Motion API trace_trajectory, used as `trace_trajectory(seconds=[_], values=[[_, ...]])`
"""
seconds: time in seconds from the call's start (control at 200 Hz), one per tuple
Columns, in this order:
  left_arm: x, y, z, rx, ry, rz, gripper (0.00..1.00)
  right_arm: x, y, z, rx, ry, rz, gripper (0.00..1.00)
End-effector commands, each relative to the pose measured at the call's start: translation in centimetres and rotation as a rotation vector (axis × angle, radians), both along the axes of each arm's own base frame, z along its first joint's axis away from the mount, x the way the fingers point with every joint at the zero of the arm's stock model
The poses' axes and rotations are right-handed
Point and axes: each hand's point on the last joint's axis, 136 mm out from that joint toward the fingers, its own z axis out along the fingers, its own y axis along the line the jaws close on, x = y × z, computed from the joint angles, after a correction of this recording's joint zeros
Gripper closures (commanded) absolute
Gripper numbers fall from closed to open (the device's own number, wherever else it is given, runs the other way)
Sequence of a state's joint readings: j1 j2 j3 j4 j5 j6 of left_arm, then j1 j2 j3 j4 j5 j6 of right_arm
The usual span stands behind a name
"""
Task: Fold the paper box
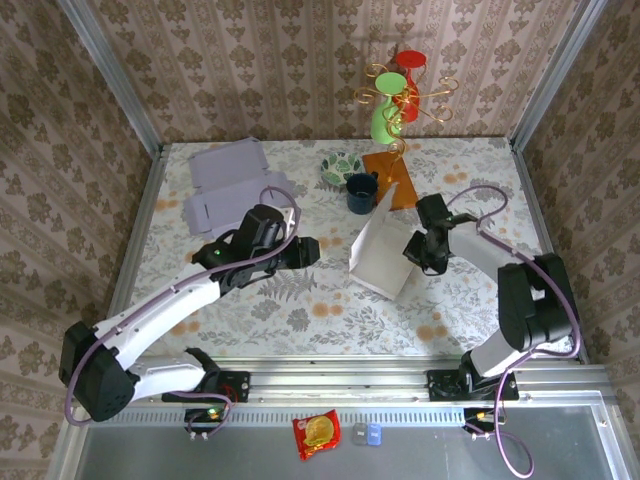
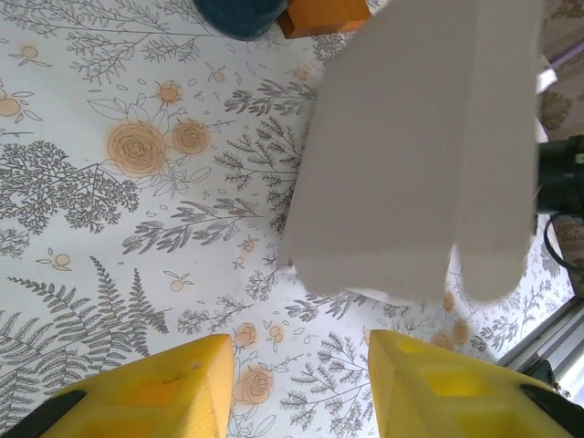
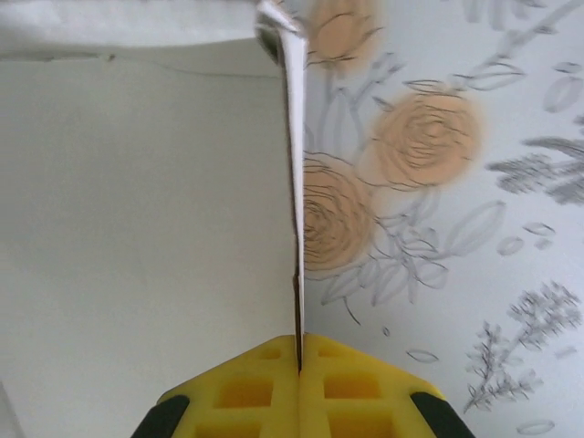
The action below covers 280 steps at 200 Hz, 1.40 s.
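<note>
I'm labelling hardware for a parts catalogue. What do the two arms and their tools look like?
Both the left arm and right arm have white tubular links and black joint housings. A purple cable loops along each. The left tool and right tool have bright yellow blocky fingers with black outer corners; the right tool's show square recessed pockets.

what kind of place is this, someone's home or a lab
Most likely a lab test cell dressed to look homely: wallpaper panels set in a metal frame, a floral tablecloth, and a left arm and right arm bolted to a rail.
</note>
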<state>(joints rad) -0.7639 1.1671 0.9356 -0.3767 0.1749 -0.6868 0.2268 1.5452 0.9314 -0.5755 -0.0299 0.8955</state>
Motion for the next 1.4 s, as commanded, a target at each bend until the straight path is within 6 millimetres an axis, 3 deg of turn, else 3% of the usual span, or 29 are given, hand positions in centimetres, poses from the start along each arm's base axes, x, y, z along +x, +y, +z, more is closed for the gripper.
trace_trajectory(seconds=[0.0, 0.295, 0.435, 0.765, 0.975, 1.175, 1.37, 1.395], values=[[-0.5, 1.1, -0.7, 0.032, 0.007, 0.009, 0.56, -1.4, -0.9, 0.9, 0.000, -0.011, -0.309, 1.00], [-1.4, 1.1, -1.8, 0.022, 0.037, -0.010, 0.56, -4.6, 2.3, 1.2, 0.045, 0.086, -0.752, 1.00], [-1.9, 1.2, -2.4, 0.021, 0.055, -0.016, 0.57, -4.7, 3.9, 1.0, 0.034, 0.105, -0.856, 1.00], [-2.8, 1.2, -3.7, 0.025, 0.083, -0.035, 0.57, -3.9, 6.9, -1.3, 0.087, 0.144, -0.918, 1.00], [-3.1, 0.9, -5.0, 0.025, 0.116, -0.044, 0.56, -3.9, 8.2, -1.9, 0.149, 0.161, -0.906, 0.80], [-2.8, 0.0, -6.2, 0.037, 0.134, -0.042, 0.55, -3.9, 7.0, 0.9, 0.144, 0.084, -0.833, 0.61], [-2.2, -1.8, -7.4, 0.059, 0.130, -0.034, 0.53, -3.4, 4.1, 5.8, 0.082, -0.073, -0.634, 0.52], [-2.1, -2.0, -7.6, 0.065, 0.131, -0.031, 0.53, -3.2, 3.7, 7.2, 0.094, -0.117, -0.593, 0.51]])
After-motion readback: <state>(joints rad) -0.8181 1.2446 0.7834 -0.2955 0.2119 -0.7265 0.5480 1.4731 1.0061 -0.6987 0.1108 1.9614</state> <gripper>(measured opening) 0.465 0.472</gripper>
